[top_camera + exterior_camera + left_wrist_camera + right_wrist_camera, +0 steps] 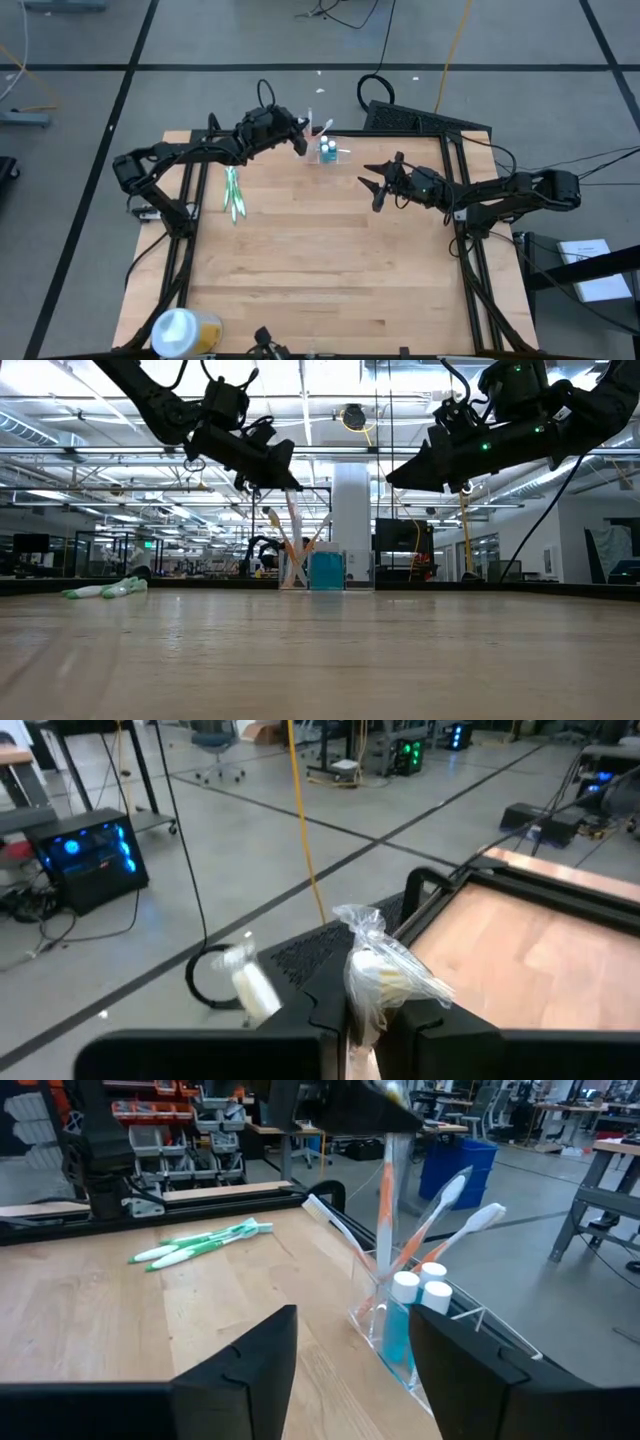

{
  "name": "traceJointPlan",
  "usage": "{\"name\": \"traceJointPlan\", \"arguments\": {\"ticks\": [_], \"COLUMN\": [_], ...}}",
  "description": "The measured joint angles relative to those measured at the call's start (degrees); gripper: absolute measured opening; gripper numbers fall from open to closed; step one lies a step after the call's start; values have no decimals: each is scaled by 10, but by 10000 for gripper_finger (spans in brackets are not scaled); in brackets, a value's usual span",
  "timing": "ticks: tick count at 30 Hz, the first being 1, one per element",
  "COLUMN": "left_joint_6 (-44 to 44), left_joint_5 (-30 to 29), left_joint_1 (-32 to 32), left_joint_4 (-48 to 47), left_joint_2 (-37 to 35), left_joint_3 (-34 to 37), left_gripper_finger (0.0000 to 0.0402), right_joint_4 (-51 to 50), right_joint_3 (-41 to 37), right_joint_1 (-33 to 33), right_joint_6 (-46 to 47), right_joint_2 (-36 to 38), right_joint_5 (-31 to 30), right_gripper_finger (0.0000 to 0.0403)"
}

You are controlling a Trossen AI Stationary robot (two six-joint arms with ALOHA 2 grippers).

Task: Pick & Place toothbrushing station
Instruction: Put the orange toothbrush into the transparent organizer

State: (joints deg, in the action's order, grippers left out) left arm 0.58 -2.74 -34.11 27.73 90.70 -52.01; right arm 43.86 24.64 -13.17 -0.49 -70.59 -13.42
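Hovering above the bench's (330, 260) far edge, the left end effector (300, 135) clamped a wrapped toothbrush (375, 965), its handle hanging straight down into the toothbrushing station (327, 152) just beneath. The right end effector (376, 186), fingers spread and empty, waited nearby, facing the station; the left was nearer.

One clear toothbrush holder (400, 1335) stands on the table (330, 270). In it: four toothbrushes (440, 1195) and three white-capped blue tubes (402, 1320). Three green toothbrushes (200, 1243) lie apart. One white-and-yellow tub (180, 330). Two arms.
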Motion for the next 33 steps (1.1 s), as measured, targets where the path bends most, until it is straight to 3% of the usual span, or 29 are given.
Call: {"name": "traceJointPlan", "arguments": {"ticks": [6,13,22,33], "left_joint_6": [8,28,56,75], "left_joint_5": [-2,-3,-3,-3], "left_joint_1": [0,0,1,2], "left_joint_4": [26,28,69,70], "left_joint_2": [0,4,72,80], "left_joint_3": [26,29,29,29], "left_gripper_finger": [15,47,15,105], "right_joint_4": [0,0,0,0], "right_joint_3": [0,0,0,0], "right_joint_1": [0,0,0,0], "right_joint_6": [2,13,13,13], "right_joint_2": [0,0,0,0], "right_joint_5": [0,0,0,0], "right_gripper_finger": [187,187,187,187]}}
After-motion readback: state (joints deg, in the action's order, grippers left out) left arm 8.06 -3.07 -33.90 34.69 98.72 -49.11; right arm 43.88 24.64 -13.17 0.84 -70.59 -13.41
